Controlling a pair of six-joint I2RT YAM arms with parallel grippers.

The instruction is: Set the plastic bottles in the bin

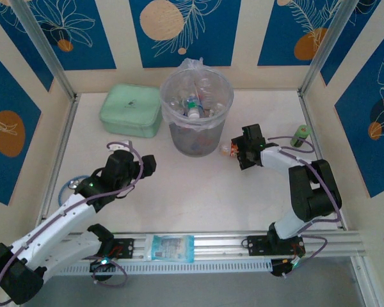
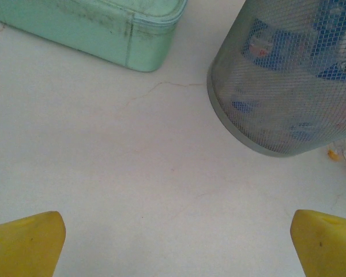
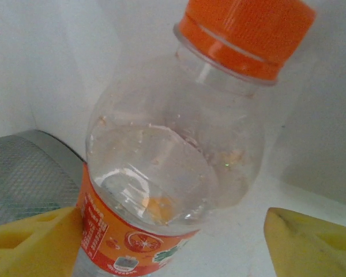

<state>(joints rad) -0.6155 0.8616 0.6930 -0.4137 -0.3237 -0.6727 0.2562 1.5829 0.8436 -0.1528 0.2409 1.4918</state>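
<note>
Small clear orange-capped plastic bottle [image 3: 173,150], lying on the bench [image 1: 179,198] just right of the tall grey round bin [image 1: 192,137], is straddled by the right tool [image 1: 238,152], pads apart and not yet clamped; closure should be centred on the label; left tool [image 2: 173,245] is held wide apart.

The bin [image 1: 197,131] stands mid-rear on the table [image 1: 198,198], with bottles [image 1: 193,107] in it and the case [image 1: 131,110] just beside it on the left. One bottle [image 1: 226,149] lies on the table by the bin's right foot, between the fingers of the right gripper [image 1: 237,152], and the can [image 1: 301,135] stands behind that arm near the right edge. The left gripper [image 1: 148,164] sits before the case and left of the bin, apart from both, and a packet [image 1: 169,247] lies on the rail [image 1: 230,240] between the arm bases.
</note>
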